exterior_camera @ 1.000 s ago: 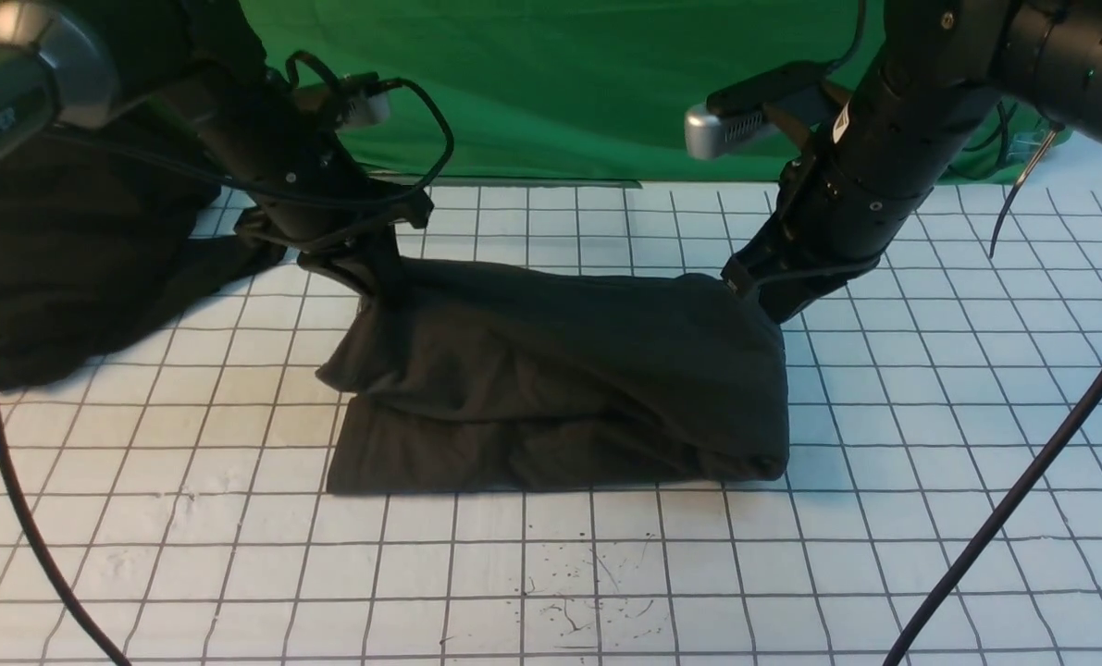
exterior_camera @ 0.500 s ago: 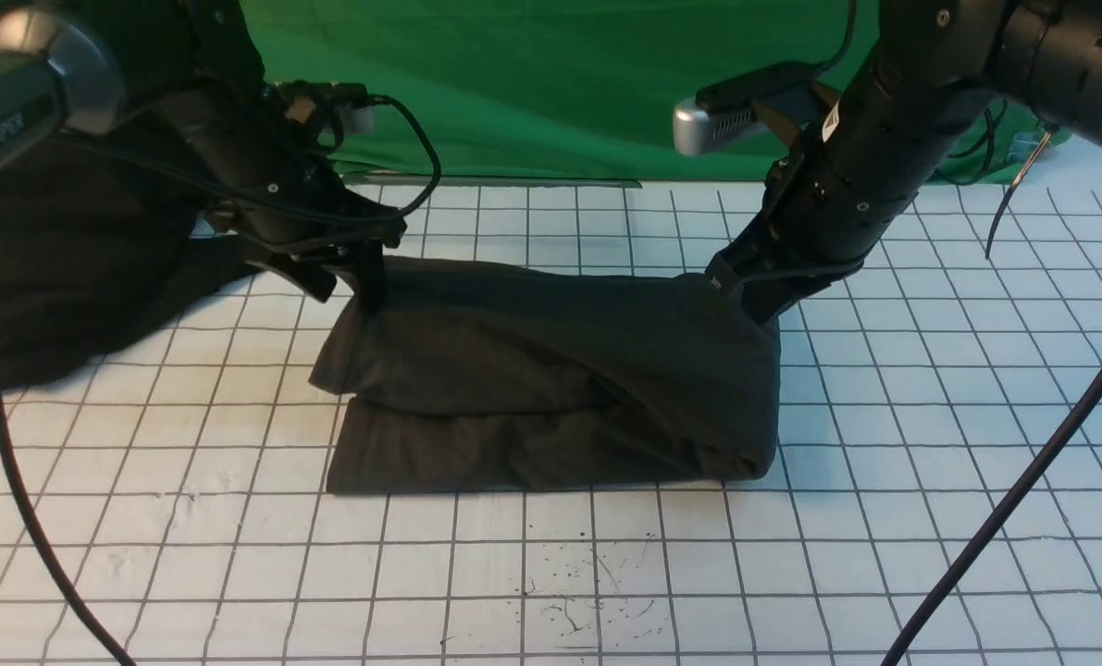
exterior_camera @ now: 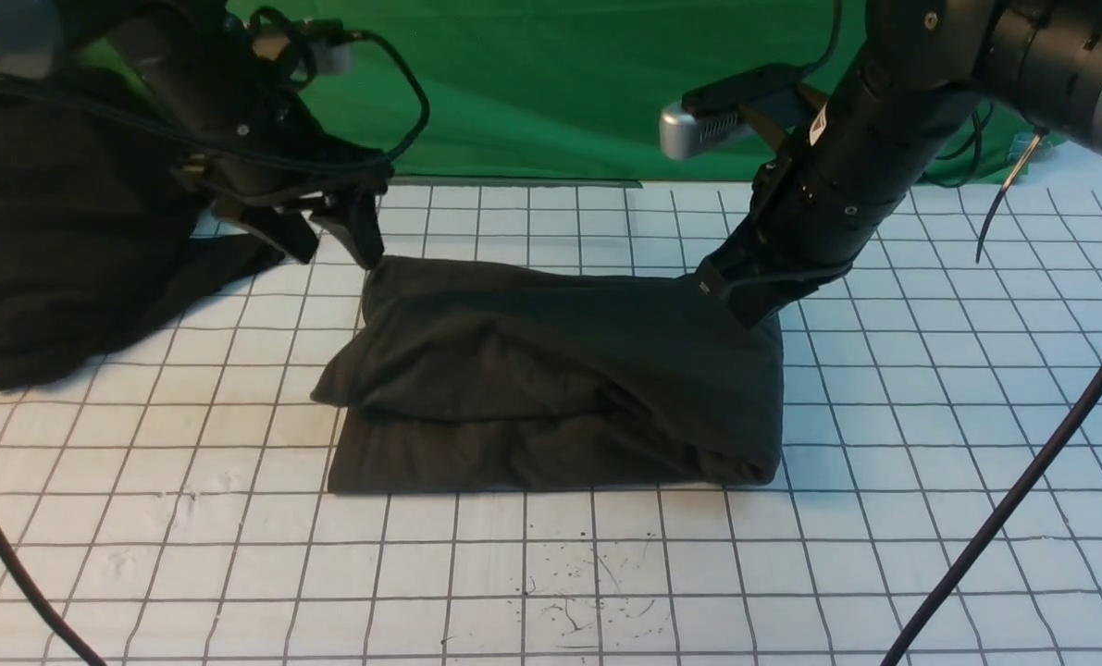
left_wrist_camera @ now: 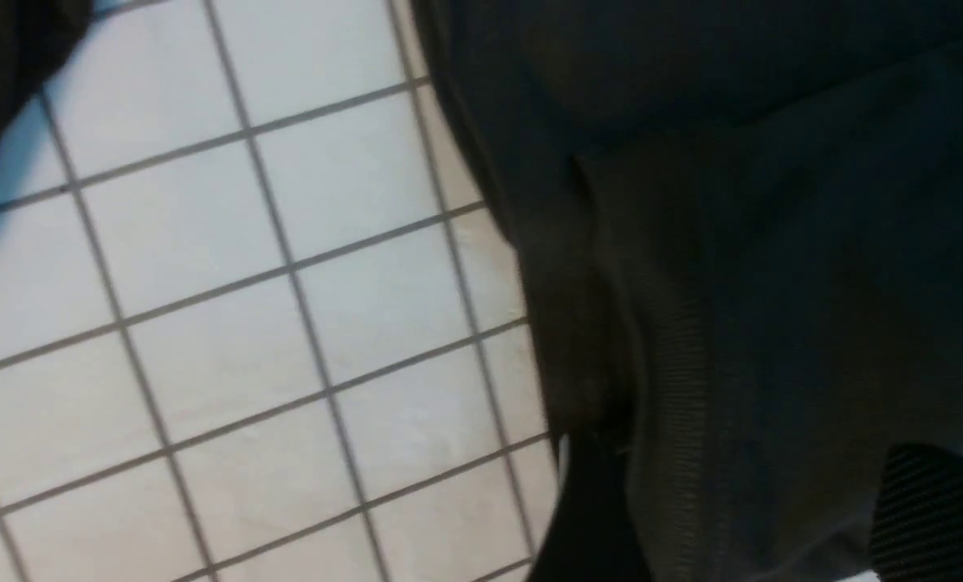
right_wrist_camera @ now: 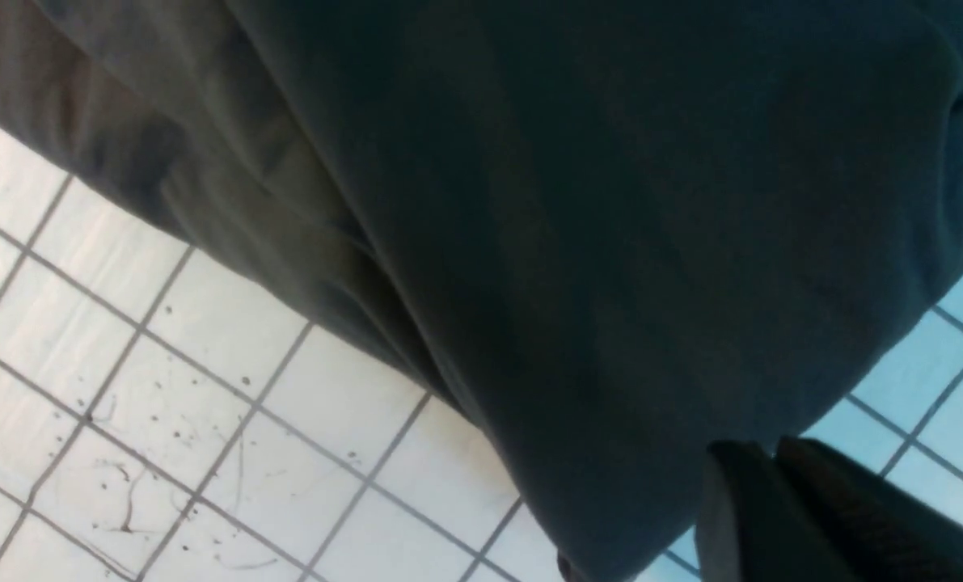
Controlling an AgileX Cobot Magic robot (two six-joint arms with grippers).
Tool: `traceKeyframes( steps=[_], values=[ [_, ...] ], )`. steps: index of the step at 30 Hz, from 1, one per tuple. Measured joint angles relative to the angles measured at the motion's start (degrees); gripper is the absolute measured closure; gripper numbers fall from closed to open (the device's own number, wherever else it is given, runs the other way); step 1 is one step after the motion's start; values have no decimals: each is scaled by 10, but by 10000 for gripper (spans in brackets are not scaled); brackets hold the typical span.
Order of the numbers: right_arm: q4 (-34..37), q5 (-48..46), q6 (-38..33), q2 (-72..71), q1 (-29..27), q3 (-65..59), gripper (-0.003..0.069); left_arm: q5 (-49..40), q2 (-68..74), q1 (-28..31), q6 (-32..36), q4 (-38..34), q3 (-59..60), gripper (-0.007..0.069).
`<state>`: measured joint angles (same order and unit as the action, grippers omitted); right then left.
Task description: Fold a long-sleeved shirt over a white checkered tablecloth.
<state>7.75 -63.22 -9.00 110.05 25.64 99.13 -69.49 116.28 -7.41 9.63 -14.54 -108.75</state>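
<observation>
Left claw (exterior_camera: 328, 242) released: jaws spread wide, lifted just clear of the far left corner of the long-sleeved shirt (exterior_camera: 551, 370), pinched there a second ago. Reads as the fold on that side still uneven and unfinished, the claw about to grip again. Right claw (exterior_camera: 740, 294) clenched, by the front view still pinching the shirt's far right corner, fabric drawn up a little toward it; probably due to stay shut there while the left one grips again. Shirt lying mid-table on the white checkered tablecloth (exterior_camera: 551, 573), folded into a thick rectangle, upper layer bulging and overhanging the lower at the near left, so not yet a tidy stack. Around it: blacker garment heap (exterior_camera: 69, 259) off to the left, apart from the shirt but with one edge close beside the open claw, worth avoiding on any retreat; green backdrop (exterior_camera: 551, 92) behind; ink specks (exterior_camera: 588, 592) on the near squares. Nothing between claws and shirt; only dark cables (exterior_camera: 1004, 499) trailing over the left-hand and right-hand squares, clear of the fabric.
</observation>
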Motion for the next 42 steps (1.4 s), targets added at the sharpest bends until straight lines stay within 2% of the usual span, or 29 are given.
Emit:
traceKeyframes(
  steps=[1,3,5,8,12,16,21,30,35,37,41,42],
  values=[
    [6,11,0,0,1,0,616,0,-6,-8,16,-27,-1,314],
    [11,24,0,0,4,0,615,3,-6,-15,29,-41,-2,389],
    [20,67,0,2,18,0,613,26,5,-46,43,-58,-2,564],
    [26,83,2,16,27,0,613,34,34,-74,46,-66,-4,613],
    [18,59,14,48,28,0,613,11,81,-84,40,-67,-4,623],
    [-5,4,31,87,26,-18,629,5,101,-82,37,-51,45,623],
    [-14,23,44,96,22,-71,659,4,101,-81,37,-50,95,623],
    [-45,-5,49,90,-10,-96,661,3,58,-79,22,-22,108,623],
    [-56,2,51,48,-21,-102,661,6,-13,-79,25,-58,108,623],
    [-47,24,55,20,-21,-102,661,17,-32,-79,28,-72,108,623],
    [30,82,46,-12,-21,-98,661,62,-46,-79,37,-123,108,623],
    [73,91,22,-7,-21,-98,660,68,-35,-79,53,-157,108,623]
  ],
)
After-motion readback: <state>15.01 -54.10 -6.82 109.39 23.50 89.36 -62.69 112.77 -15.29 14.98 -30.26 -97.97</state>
